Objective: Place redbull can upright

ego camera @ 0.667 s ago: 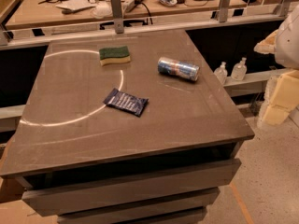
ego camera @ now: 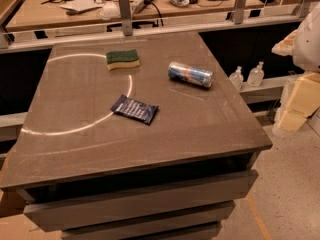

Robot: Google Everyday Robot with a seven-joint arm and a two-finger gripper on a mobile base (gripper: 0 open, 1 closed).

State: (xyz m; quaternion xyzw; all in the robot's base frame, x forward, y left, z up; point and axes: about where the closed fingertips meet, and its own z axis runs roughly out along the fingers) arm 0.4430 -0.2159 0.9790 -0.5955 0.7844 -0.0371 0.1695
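Observation:
The redbull can [ego camera: 190, 74] lies on its side on the brown table [ego camera: 150, 154], towards the far right part of the top, with its silver top pointing left. It is blue and silver with reddish marks. My gripper [ego camera: 295, 101] shows as cream-coloured parts at the right edge of the camera view. It is off the table, to the right of the can and well apart from it, and it holds nothing that I can see.
A flat dark blue packet [ego camera: 134, 109] lies near the table's middle. A green and yellow sponge [ego camera: 122, 59] lies at the back. Two small clear bottles [ego camera: 247, 76] stand on a ledge right of the table. A cluttered bench [ego camera: 130, 4] runs behind a rail.

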